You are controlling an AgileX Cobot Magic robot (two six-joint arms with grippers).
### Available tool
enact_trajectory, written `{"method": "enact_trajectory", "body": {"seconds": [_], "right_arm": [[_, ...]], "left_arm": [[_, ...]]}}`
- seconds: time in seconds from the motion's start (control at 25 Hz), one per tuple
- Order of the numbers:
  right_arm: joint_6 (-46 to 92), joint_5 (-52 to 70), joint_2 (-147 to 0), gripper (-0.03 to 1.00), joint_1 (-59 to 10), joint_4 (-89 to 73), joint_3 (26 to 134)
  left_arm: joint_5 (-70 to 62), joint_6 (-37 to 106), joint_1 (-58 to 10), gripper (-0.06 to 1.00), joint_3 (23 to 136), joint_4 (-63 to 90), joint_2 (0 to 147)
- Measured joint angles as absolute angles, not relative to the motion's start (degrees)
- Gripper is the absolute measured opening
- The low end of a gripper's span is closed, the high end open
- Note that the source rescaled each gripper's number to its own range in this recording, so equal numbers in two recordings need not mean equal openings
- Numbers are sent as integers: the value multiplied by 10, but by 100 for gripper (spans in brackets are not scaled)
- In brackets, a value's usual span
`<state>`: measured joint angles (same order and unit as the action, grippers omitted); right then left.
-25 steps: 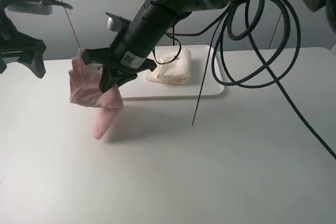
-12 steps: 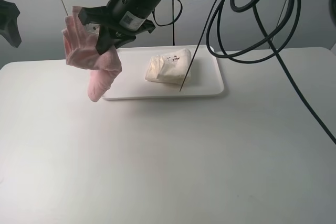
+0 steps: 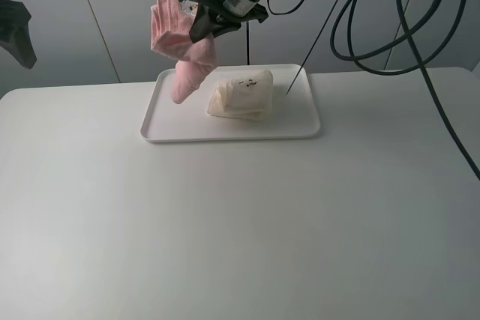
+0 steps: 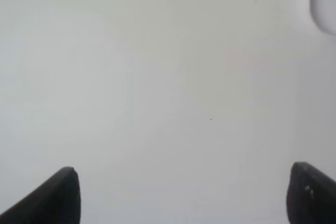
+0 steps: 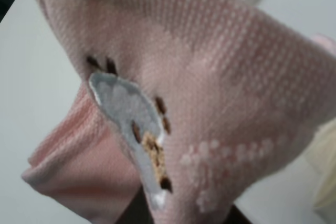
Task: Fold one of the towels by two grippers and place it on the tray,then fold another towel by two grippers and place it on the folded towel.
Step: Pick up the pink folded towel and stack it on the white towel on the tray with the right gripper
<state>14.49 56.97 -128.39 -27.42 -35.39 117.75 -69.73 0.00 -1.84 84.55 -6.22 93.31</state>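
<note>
Folded cream terry towel (image 3: 241, 94) on white plastic tray (image 3: 300, 127) — done; bunched pale pink terry towel (image 3: 182, 43) clamped in right gripper (image 3: 212, 17) above tray's far left — placing left; left gripper (image 4: 181, 195) wide, empty

High frontal overview of table (image 3: 240, 222); wrist views close, left downward, right perhaps on pink towel (image 5: 210, 77).

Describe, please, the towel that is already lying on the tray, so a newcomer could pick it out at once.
Find the white tray at the table's far edge. On it, right of centre, lies the folded cream towel. Unlike the pink towel hanging above the tray from the right end effector, it is off-white and rests flat.
</note>
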Motion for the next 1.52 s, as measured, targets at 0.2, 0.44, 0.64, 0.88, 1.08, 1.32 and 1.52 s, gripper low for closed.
{"method": "enact_trajectory", "body": {"seconds": [0.2,0.44,0.64,0.88,1.08,1.32,1.52], "right_arm": [[157,570,-1309,11,-239,-355,1186],[162,570,-1327,11,-200,-355,1187],[166,570,-1349,11,-192,-346,1187],[158,547,-1375,11,-192,-296,1187],[132,538,-1394,11,-192,-241,1187],[117,528,-1405,17,-192,-225,1188],[114,526,-1406,56,-192,-230,1189]], "left_arm": [[-697,0,-18,100,846,-46,933],[-697,0,-18,100,846,-33,933],[-697,0,-18,100,846,-26,933],[-697,0,-18,100,846,-3,933],[-697,3,-18,100,846,0,933],[-697,7,-18,100,846,0,933],[-697,13,-18,100,846,0,933]]}}
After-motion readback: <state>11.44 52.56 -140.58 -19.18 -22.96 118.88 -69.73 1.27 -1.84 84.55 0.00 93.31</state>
